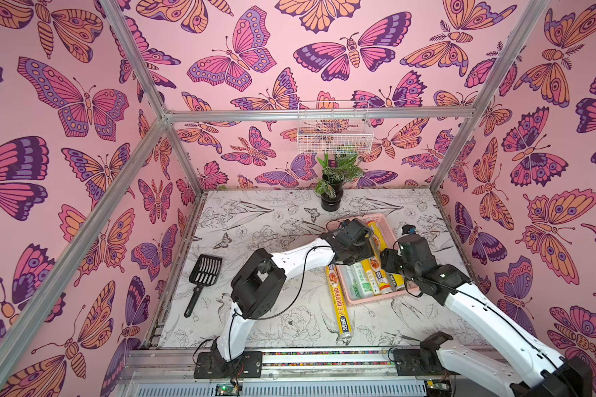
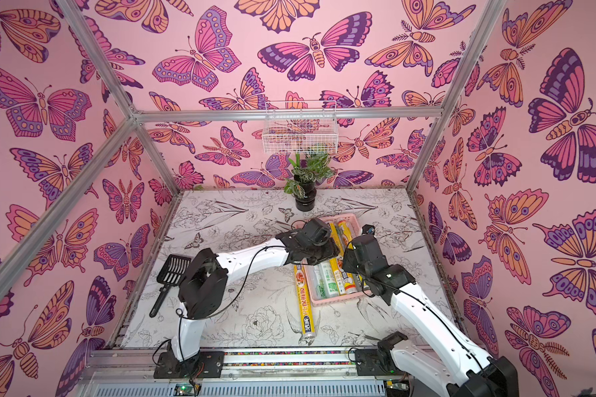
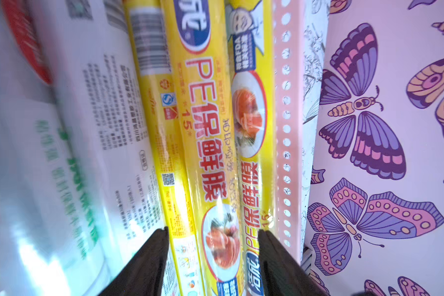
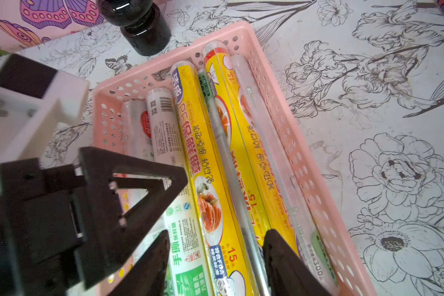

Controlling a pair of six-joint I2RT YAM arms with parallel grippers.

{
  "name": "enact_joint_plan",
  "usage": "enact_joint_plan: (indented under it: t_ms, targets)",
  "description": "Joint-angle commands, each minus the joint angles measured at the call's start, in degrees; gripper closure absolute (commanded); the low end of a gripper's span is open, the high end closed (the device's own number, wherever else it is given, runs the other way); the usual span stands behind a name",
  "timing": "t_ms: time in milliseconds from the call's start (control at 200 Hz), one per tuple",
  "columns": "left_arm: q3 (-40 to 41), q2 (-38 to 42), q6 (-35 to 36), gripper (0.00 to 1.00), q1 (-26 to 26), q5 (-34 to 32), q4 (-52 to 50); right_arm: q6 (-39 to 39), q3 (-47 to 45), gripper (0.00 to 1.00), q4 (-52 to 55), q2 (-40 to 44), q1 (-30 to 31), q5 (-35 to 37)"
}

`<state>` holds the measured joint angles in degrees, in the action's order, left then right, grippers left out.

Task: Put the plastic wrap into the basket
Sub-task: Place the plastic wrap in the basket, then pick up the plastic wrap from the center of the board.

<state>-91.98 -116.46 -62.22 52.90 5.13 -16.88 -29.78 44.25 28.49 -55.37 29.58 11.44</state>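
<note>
Your left gripper (image 3: 213, 230) hangs low over the shallow pink perforated plastic basket (image 3: 285, 123). Its two black fingers are parted to a middling gap above a long yellow roll of plastic wrap printed with food pictures (image 3: 203, 153). Whether the pads touch that roll cannot be told, and nothing looks lifted. Your right gripper (image 4: 217, 233) hangs just beside it over the same basket. Its jaws are parted about as far, above a yellow roll and a thin silvery one, and appear to grip neither.

The basket holds a packed layer of rolls lying lengthwise: yellow ones and silvery-white rolls with green print (image 4: 164, 143). A stray yellow roll (image 1: 339, 302) lies outside on the flower-printed table (image 1: 255, 223), alongside the basket's long side nearer your left arm. The task looks nearly done, with that roll left to move.

- **Collision:** the grippers sit so near each other that lifting both at once could knock them together.
- **Dragging a roll out:** the rolls are round and glossy, so a finger wedged between two could pull one out as it rises.
- **Shoving the basket:** it looks light, so a careless reach for the stray roll could push it.
- **Roll-off:** with the floor of the basket covered, the last roll must rest on top, where it may roll off.

A black slotted plastic scoop (image 1: 203, 275) lies well apart, out of the way.
</note>
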Motion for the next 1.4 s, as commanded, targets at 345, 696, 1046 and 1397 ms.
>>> enact_joint_plan:
  t_ms: [345,696,1046,1397]
  targets:
    - [21.3,21.6,7.3,0.46,-0.1,-21.7,-1.2,0.1,1.8,0.44,-3.7,-2.4,6.5,-11.3]
    - [34.7,27.1,4.9,0.44,-0.2,-11.6,2.1,-0.7,4.4,0.43,-5.1,-7.4,8.4,-8.6]
    - [32.7,17.6,0.4,0.38,0.0,-2.4,3.8,-0.9,4.7,0.43,-5.6,-8.9,8.4,-10.3]
    - [32.2,13.6,-3.1,0.37,-0.4,-0.6,4.0,1.3,4.4,0.43,-5.9,-11.4,10.2,-15.8]
